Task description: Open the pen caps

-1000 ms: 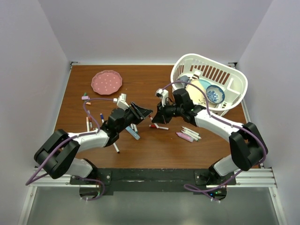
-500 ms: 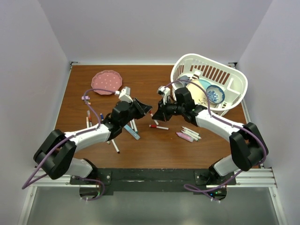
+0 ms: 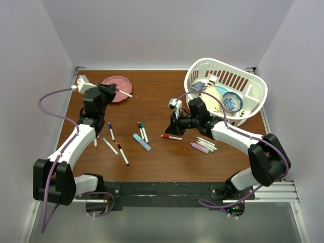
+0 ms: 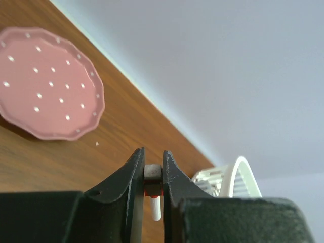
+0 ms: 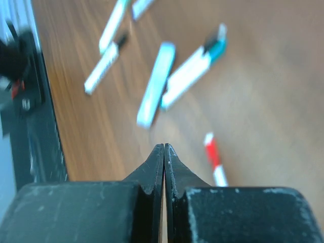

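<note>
My left gripper is at the back left, over the edge of the pink plate. It is shut on the end of a slim white marker with a red band, whose barrel sticks out to the right. My right gripper is shut and empty, its jaws pressed together, above the middle of the table. A red-capped white marker lies just in front of it, and its red cap shows in the right wrist view. No loose cap shows.
More markers lie mid-table: a teal-capped one, a blue highlighter, black-capped ones, a blue-capped one, and a pink highlighter and white markers at the right. A white basket with dishes stands at the back right.
My left arm has swung from the table's middle to the back left by the pink plate, carrying the marker. My right gripper has stayed near the middle, shifting slightly.
</note>
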You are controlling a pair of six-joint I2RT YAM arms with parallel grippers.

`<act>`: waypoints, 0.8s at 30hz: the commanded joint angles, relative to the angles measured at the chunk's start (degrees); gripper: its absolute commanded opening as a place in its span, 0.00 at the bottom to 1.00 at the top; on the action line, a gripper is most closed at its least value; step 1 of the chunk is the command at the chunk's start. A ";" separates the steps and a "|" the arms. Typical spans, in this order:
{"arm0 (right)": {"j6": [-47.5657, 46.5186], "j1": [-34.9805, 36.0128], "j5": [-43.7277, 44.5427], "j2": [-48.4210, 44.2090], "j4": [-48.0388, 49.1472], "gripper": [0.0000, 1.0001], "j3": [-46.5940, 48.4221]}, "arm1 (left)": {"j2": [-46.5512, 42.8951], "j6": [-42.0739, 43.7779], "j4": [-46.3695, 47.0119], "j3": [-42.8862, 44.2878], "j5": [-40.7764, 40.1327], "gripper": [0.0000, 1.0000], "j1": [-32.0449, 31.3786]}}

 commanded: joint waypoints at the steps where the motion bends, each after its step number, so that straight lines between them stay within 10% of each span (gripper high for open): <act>1: -2.23 -0.18 -2.52 -0.25 -6.55 0.00 -0.32 | -3.04 1.49 4.31 -0.94 -3.59 0.00 1.95; 4: -4.41 -0.36 -2.60 -0.51 -6.89 0.01 -0.23 | -3.04 2.45 5.98 -1.83 1.22 0.00 2.40; 7: -9.77 -1.06 -8.12 -1.65 -8.91 0.58 0.91 | -1.81 3.68 7.12 -2.27 12.01 0.00 2.22; 11: -10.76 -1.50 -11.56 -3.50 -8.13 0.80 1.17 | -1.46 2.10 9.93 -6.31 19.71 0.00 -2.95; 24: -2.06 -1.59 -7.09 -2.53 -1.81 0.85 -0.50 | 4.78 -6.33 24.08 -14.14 18.22 0.00 -22.65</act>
